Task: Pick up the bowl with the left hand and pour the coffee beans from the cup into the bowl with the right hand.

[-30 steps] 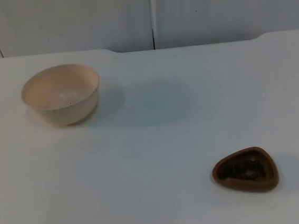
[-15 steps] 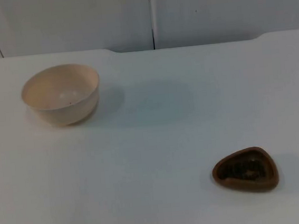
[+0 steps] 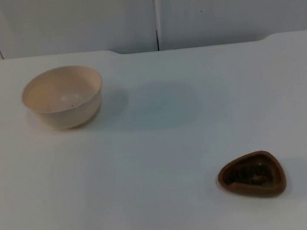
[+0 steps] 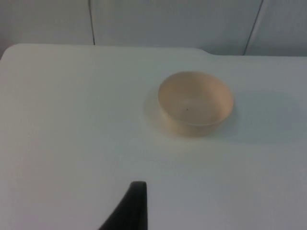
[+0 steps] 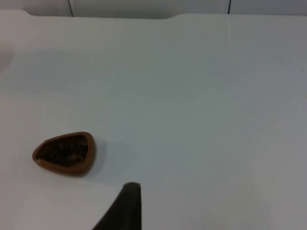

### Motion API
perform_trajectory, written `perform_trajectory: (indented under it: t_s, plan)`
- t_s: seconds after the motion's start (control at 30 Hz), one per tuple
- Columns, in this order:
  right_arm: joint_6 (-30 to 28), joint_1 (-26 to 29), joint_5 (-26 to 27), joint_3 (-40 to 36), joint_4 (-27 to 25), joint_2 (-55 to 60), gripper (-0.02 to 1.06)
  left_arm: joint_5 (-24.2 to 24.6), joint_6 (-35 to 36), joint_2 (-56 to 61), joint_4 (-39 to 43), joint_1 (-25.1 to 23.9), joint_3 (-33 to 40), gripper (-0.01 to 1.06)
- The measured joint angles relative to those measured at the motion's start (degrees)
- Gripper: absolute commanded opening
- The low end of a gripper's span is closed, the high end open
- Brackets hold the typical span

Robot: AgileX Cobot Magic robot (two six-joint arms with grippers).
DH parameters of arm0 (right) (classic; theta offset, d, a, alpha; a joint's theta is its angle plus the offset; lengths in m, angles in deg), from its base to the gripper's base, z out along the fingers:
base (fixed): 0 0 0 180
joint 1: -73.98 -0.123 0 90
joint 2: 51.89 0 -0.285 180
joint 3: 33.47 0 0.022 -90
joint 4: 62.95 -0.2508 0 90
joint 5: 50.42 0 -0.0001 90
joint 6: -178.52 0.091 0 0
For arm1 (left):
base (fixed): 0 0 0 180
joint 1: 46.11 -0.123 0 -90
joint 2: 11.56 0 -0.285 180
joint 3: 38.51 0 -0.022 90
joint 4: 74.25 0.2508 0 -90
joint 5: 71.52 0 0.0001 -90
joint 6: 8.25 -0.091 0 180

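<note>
1. Top view: cream bowl (image 3: 62, 97) stands upright near the table's (image 3: 156, 147) far left corner, empty apart from a dark speck inside. The brown cup (image 3: 252, 174), low with a rounded-triangle rim, sits near the near right edge, well apart from the bowl, with dark coffee beans (image 3: 250, 172) inside. Grey partition wall (image 3: 154, 14) runs along the far edge. Nothing is lifted; the task looks not yet begun.

2. Left wrist view: left pincer (image 4: 132, 211) hangs over bare table, short of the bowl (image 4: 195, 103) and not touching it. One black fingertip is seen, so I cannot tell whether it is open or closed. The bowl is round, smooth, thin-rimmed, with a plain matte cream wall. My guess: stiff, light, a bit slick, could chip if it is ceramic. Best hold is probably a pinch over the rim, one finger inside and one outside, on the near side.

3. Right wrist view: right pincer (image 5: 125, 208) hovers over bare table, near the cup (image 5: 64, 153) but clear of it; open or closed, I cannot tell. The cup has a thick brown rim, and the beans (image 5: 64, 150) lie close below it. Likely rigid and light; the loose beans would spill if it tips early. Grip across the wall on a flatter side and keep it level until it is over the bowl.
</note>
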Motion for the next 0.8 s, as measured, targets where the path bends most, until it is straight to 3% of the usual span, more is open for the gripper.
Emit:
perform_trajectory:
  t_s: [0.43, 0.8]
  plan:
    - [0.0, 0.0, 0.0, 0.0, 0.0, 0.0, 1.05, -2.18, 0.0, -8.64, -0.71, 0.0, -8.12, 1.05]
    - [0.0, 0.0, 0.0, 0.0, 0.0, 0.0, 1.05, -3.19, -2.19, -14.02, -3.62, 0.0, -10.21, 1.05]
